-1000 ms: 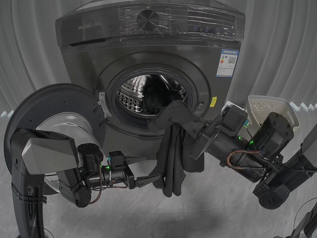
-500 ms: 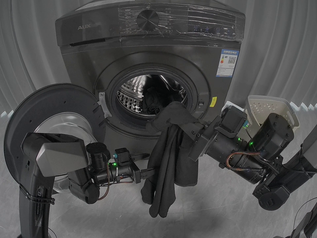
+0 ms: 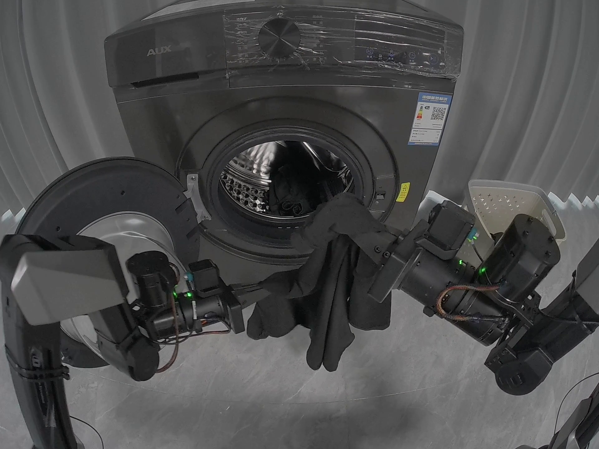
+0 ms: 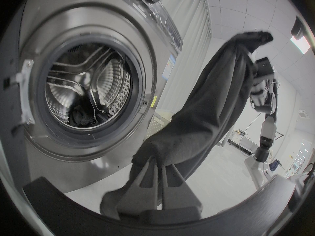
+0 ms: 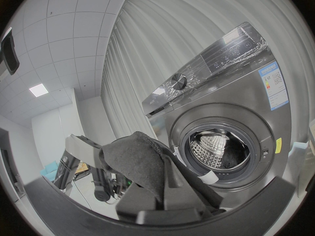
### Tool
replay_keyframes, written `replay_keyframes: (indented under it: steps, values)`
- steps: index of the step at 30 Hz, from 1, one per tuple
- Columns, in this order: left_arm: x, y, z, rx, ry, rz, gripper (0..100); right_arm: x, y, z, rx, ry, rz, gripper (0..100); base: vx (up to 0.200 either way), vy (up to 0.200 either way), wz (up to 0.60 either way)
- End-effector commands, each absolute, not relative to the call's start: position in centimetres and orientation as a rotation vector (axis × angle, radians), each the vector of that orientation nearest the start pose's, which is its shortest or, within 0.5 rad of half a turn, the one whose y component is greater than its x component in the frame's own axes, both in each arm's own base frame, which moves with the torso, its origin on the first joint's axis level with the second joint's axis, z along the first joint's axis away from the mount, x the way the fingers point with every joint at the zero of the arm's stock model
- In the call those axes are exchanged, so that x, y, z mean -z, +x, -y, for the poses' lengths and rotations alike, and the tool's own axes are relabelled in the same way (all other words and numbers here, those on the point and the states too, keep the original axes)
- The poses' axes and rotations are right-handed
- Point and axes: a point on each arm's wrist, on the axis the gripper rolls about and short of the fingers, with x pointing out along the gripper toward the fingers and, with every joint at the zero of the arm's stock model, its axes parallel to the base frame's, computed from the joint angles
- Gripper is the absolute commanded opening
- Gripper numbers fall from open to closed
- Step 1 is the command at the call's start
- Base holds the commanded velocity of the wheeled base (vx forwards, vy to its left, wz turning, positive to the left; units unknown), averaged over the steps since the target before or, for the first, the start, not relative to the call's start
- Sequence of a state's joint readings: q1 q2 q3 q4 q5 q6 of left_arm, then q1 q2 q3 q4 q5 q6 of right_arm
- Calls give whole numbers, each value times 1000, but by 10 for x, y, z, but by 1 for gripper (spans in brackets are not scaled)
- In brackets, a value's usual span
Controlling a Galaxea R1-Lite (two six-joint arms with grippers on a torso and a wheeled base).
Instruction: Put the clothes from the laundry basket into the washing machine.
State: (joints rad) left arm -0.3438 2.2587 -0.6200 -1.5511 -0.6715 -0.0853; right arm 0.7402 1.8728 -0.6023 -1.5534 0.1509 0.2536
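Door (image 3: 106,194) of the washing machine (image 3: 281,101) hangs open at the left. Beside it my left fingers (image 4: 146,187) are clamped together on a low fold of the dark garment (image 3: 331,288), holding that fold out sideways. The garment hangs in the air before the open drum (image 3: 249,182), where another dark cloth (image 3: 290,188) lies inside. My right fingers (image 5: 178,187) are closed on the garment's top, just below the drum's mouth. Farther right the white basket (image 3: 511,204) stands beside the machine.
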Motion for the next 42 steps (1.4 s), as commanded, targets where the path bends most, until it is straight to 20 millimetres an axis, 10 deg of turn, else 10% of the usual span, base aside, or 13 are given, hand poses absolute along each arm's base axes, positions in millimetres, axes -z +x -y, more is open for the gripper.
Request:
replay_keyframes:
  steps: [1,20,42]
  values:
    - [-109,273,97,965,-91,-29,0,-166,221,-196,-889,310,135,0,0,0,0]
    - [-226,211,57,891,-125,360,0,-173,232,-183,-750,319,178,0,0,0,0]
    - [-236,204,57,906,-138,394,0,-177,237,-179,-711,326,201,0,0,0,0]
